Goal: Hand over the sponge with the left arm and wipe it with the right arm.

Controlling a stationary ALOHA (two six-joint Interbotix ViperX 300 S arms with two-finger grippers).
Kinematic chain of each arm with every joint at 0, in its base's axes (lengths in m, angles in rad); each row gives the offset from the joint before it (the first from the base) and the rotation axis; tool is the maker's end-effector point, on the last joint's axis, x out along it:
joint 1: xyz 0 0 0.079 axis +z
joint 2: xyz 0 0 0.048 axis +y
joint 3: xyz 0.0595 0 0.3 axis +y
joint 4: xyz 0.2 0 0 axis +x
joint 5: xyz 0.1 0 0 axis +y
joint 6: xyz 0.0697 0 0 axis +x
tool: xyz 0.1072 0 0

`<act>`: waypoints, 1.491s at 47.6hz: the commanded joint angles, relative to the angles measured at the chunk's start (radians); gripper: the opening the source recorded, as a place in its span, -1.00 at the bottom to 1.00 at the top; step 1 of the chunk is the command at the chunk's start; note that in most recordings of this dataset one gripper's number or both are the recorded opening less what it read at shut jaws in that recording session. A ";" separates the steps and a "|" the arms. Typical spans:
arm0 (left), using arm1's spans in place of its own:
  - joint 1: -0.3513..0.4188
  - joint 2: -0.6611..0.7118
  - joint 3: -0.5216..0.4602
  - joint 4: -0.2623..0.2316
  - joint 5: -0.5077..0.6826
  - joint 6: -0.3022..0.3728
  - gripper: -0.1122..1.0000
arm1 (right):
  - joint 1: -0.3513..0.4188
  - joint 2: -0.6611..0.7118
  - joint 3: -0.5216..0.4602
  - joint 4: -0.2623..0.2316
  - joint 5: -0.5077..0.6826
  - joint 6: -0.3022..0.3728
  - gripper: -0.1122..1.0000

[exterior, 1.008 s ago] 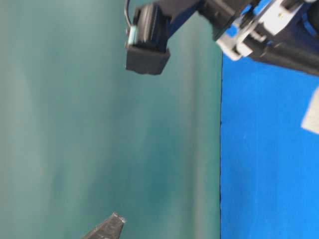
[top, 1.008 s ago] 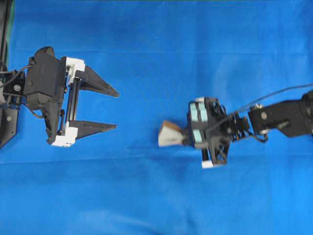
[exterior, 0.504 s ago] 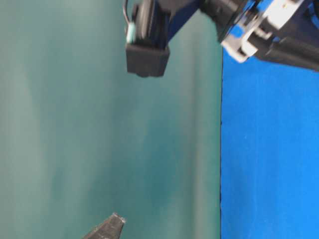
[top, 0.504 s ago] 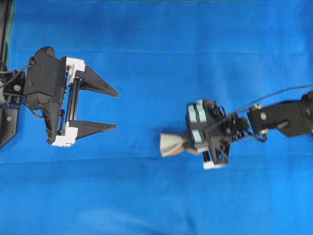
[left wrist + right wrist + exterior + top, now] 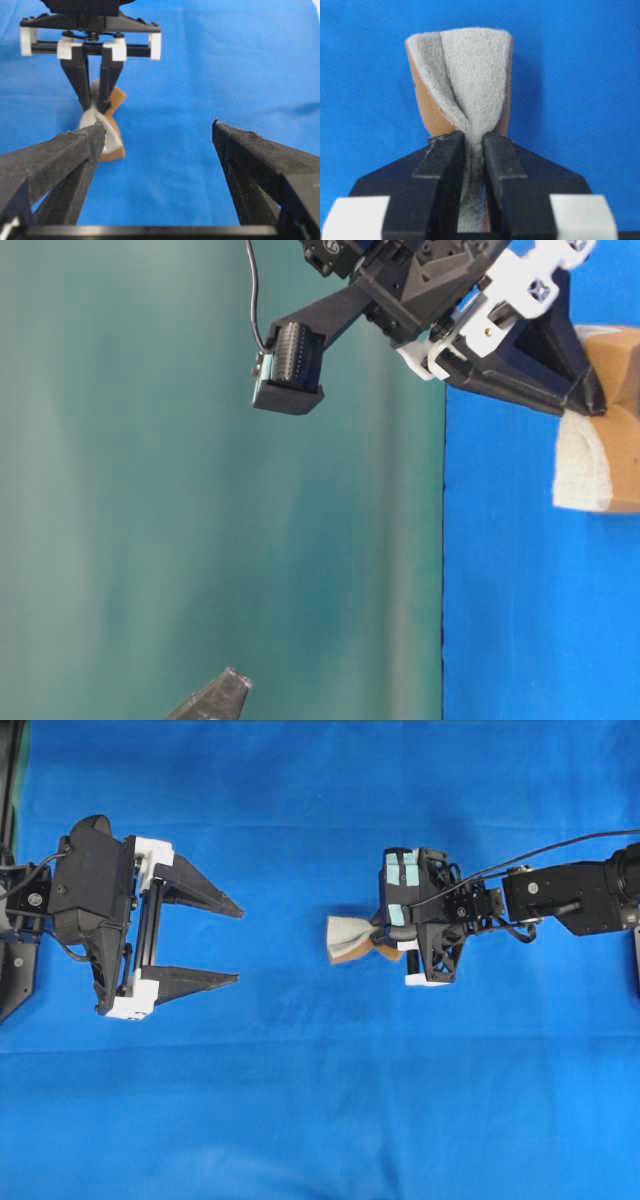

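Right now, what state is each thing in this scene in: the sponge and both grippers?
sponge: pinched across the middle and creased between the right gripper's fingers, grey pad and tan layer both showing, over the blue cloth.
right gripper: shut on the sponge, pointing toward the left gripper.
left gripper: open wide, holding nothing, apart from the sponge.

the right gripper (image 5: pixel 378 937) has swung up the overhead view, carrying the pinched sponge (image 5: pixel 347 939) along. at table level the sponge (image 5: pixel 597 420) has come into sight.
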 commanded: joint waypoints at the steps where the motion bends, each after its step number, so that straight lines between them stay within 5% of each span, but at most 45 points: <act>1: -0.002 -0.003 -0.009 0.003 -0.008 0.002 0.84 | -0.023 -0.028 -0.017 -0.005 -0.009 -0.003 -0.46; 29: -0.002 -0.003 -0.009 0.003 -0.008 0.002 0.84 | -0.012 -0.028 -0.017 0.002 -0.066 0.014 -0.46; 36: -0.002 -0.003 -0.009 0.003 -0.008 0.002 0.84 | -0.002 -0.029 -0.018 0.006 -0.058 0.014 0.30; 41: -0.002 -0.003 -0.008 0.003 -0.008 0.002 0.84 | 0.005 -0.029 -0.021 0.021 -0.055 0.015 0.53; 58: -0.002 -0.003 -0.009 0.003 -0.008 0.002 0.84 | 0.029 -0.086 -0.037 0.032 0.012 0.015 0.54; 71: -0.002 -0.003 -0.009 0.003 -0.009 0.002 0.84 | 0.035 -0.258 -0.038 0.034 0.133 0.014 0.54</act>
